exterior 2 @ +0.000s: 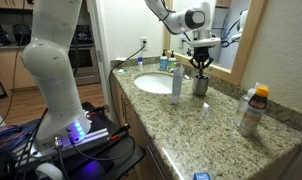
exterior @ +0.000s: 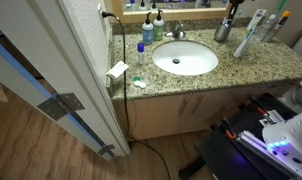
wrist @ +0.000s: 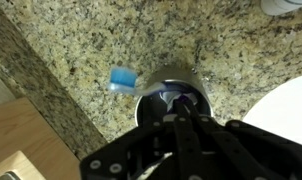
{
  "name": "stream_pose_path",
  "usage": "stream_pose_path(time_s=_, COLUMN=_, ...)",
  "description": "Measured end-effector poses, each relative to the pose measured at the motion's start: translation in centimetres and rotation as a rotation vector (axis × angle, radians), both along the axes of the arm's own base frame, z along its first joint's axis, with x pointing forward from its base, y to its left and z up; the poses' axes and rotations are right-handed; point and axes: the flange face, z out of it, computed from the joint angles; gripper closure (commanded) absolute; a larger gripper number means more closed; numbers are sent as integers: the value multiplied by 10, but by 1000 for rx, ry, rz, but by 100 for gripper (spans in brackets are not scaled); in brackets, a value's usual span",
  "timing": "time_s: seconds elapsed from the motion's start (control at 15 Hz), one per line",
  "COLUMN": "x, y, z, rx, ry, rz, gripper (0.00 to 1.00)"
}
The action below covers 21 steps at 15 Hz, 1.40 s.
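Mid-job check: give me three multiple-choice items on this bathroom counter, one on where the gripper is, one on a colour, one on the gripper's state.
1. Where is the gripper?
A. by the door frame
B. right over the metal cup
C. low over the floor

2. What colour is the sink basin?
A. white
B. black
C. red

3. How do the jaws stand?
A. wide open
B. shut
C. out of sight

Answers: 1 B, the wrist view looks straight down into the cup's mouth. 2 A, it shows white in both exterior views. 3 B, they meet over the cup's mouth in the wrist view.
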Motion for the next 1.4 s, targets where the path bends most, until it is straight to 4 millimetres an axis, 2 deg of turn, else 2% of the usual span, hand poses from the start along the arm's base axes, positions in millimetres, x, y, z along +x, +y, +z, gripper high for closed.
stream_pose_path(time_s=0.07, x=-2, y=-6, z=6, rx=-5, ry=-11, rz=-18, gripper=99)
stream_pose_path(time_s=0.2, x=-9, y=-19, z=31, rx=-19, ry=-49, rz=-57, gripper=99)
stream_pose_path(time_s=0.47, x=-37, y=-37, z=119, rx=-41, ry=-156, rz=-108, gripper=99)
stream_pose_path(time_s=0.73, x=-86, y=-55, z=204, rx=-48, ry=-226, rz=-160, gripper=99)
stream_pose_path(time_s=0.93, x=-132, y=-82, z=246, rx=-62, ry=-240, rz=-234, gripper=99)
stream_pose_path(time_s=1.07, x=-155, y=-102, z=250, rx=-82, ry=-198, rz=-279, gripper=99)
stream_pose_path(time_s=1.13, x=-161, y=-109, z=243, rx=-76, ry=-171, rz=-298, gripper=99)
stream_pose_path(time_s=1.27, x=-158, y=-118, z=210, rx=-38, ry=-104, rz=-336, gripper=99)
stream_pose_path(time_s=1.4, x=-142, y=-121, z=158, rx=29, ry=-29, rz=-389, gripper=99)
